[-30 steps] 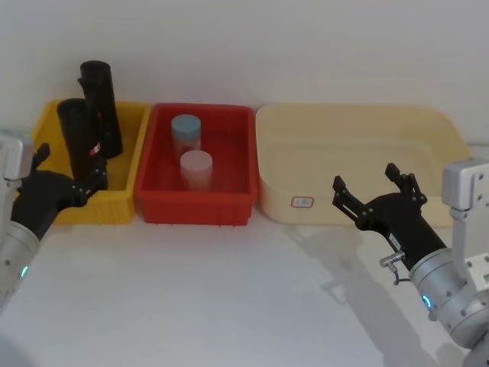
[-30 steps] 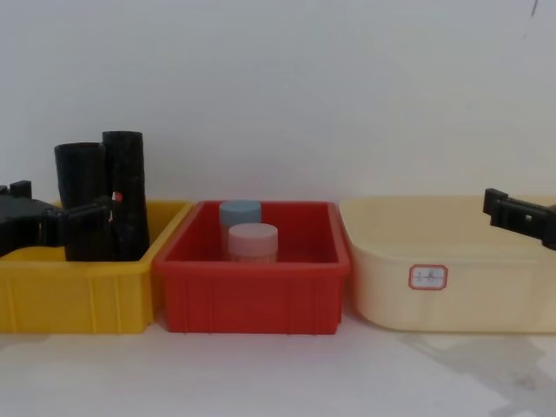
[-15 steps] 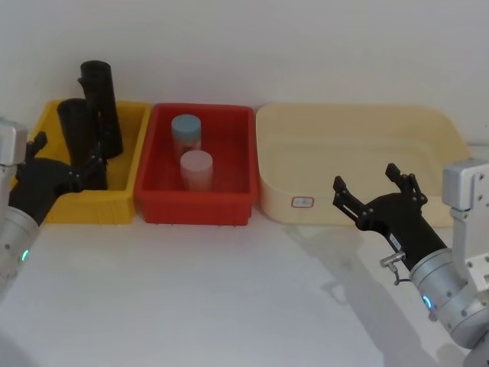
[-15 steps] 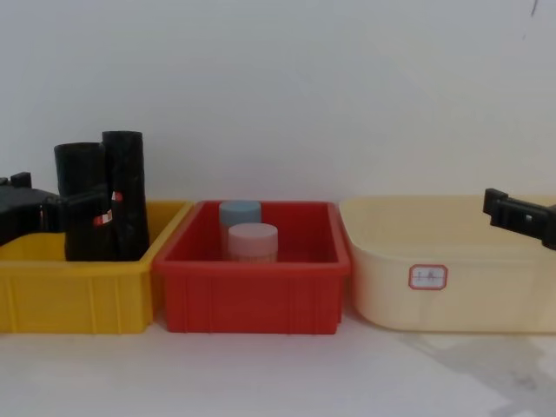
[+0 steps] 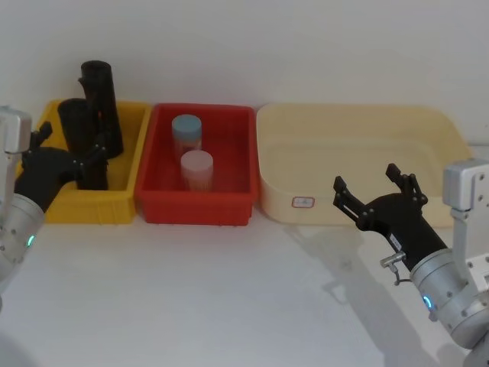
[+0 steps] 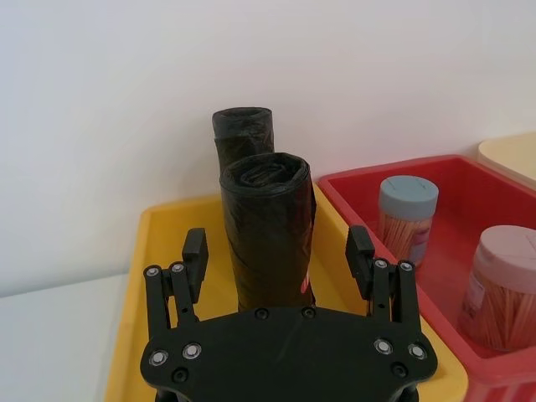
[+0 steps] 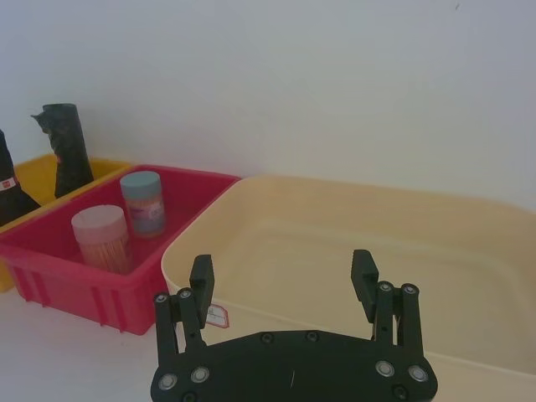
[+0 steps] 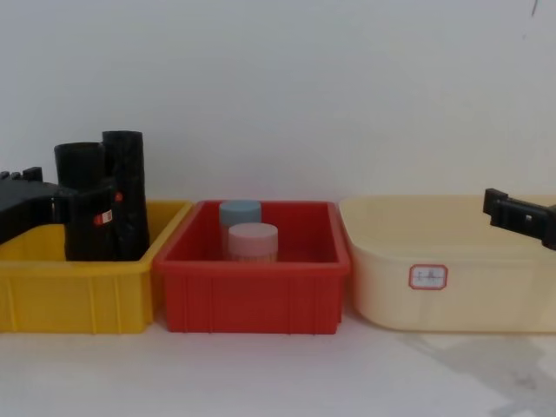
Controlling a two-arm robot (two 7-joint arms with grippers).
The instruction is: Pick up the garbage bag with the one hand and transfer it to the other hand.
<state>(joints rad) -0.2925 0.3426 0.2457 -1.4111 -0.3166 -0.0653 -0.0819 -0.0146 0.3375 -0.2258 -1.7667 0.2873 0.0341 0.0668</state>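
Observation:
Two black crinkly rolls stand upright in the yellow bin [image 5: 128,164]. The nearer one is the garbage bag [image 5: 75,122], which has a small red-and-white sticker low on its side. My left gripper [image 5: 70,140] is open with one finger on each side of this roll. In the left wrist view the garbage bag [image 6: 268,226] stands between the fingers of the left gripper [image 6: 278,249], with a gap on both sides. My right gripper [image 5: 367,178] hangs open and empty in front of the cream tub [image 5: 359,115]. It is far from the bag.
The second black roll [image 5: 99,95] stands just behind the bag. A red bin [image 5: 195,208] in the middle holds a blue-capped jar [image 5: 186,130] and a pink-capped jar [image 5: 196,168]. White tabletop lies in front of the three containers, and a white wall is behind them.
My left gripper has moved forward and up over the yellow bin, so its open fingers now straddle the nearer roll higher up. The right arm has not moved.

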